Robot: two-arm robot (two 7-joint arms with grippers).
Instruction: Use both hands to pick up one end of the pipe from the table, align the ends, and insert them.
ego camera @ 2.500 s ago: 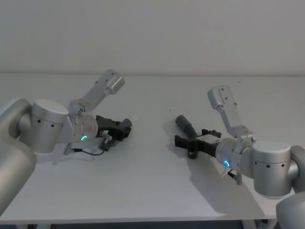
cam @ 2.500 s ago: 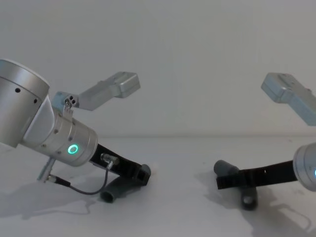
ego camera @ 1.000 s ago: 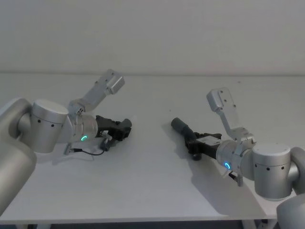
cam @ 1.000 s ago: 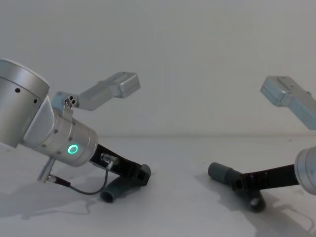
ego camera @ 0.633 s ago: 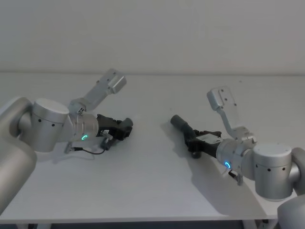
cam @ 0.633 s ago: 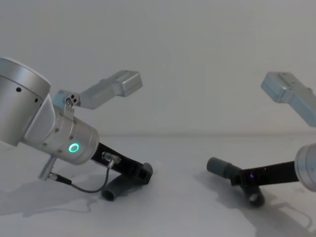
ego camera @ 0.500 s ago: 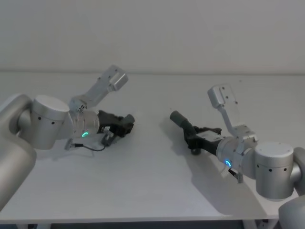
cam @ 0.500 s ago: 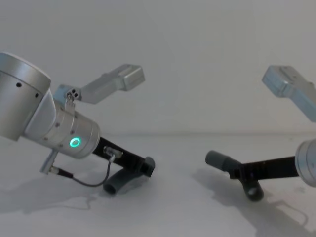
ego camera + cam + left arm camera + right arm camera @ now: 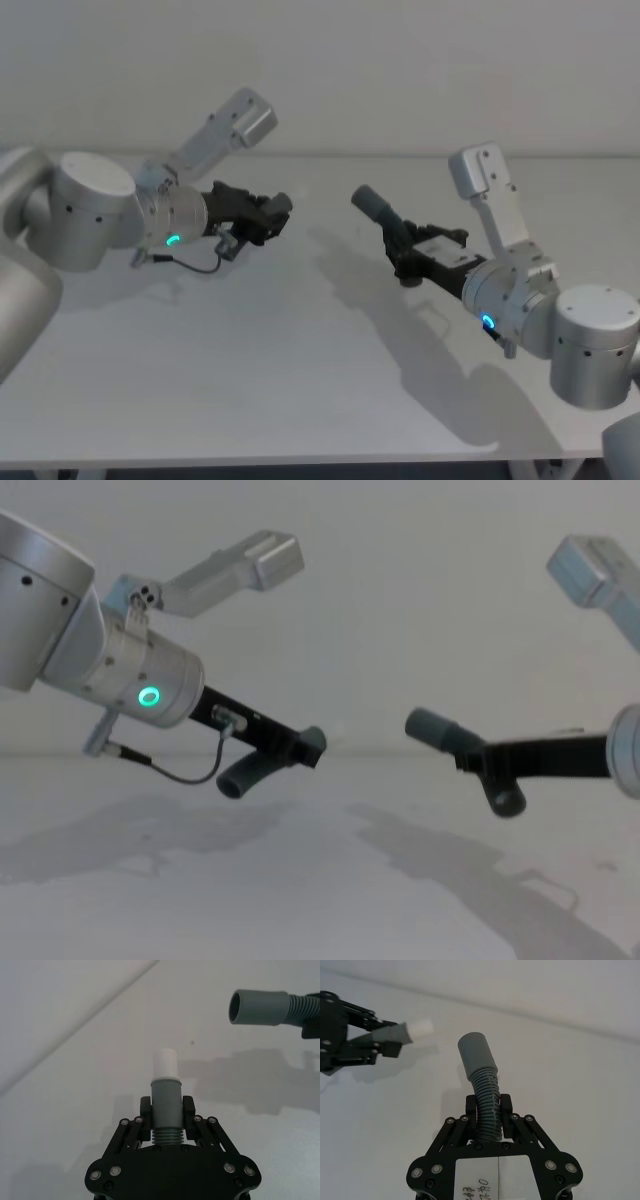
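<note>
Left wrist view: ribbed grey pipe (image 9: 165,1110), whitish tip (image 9: 165,1062).

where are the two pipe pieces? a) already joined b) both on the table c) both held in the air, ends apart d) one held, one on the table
c: left end effector holds the white-tipped piece, right end effector the wide-cuffed piece, apart above the table.

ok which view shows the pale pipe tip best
The left wrist view: the pale tip sticks out clear beyond the left end effector. The right wrist view shows it smaller, side-on. Head and chest: too small to tell.
</note>
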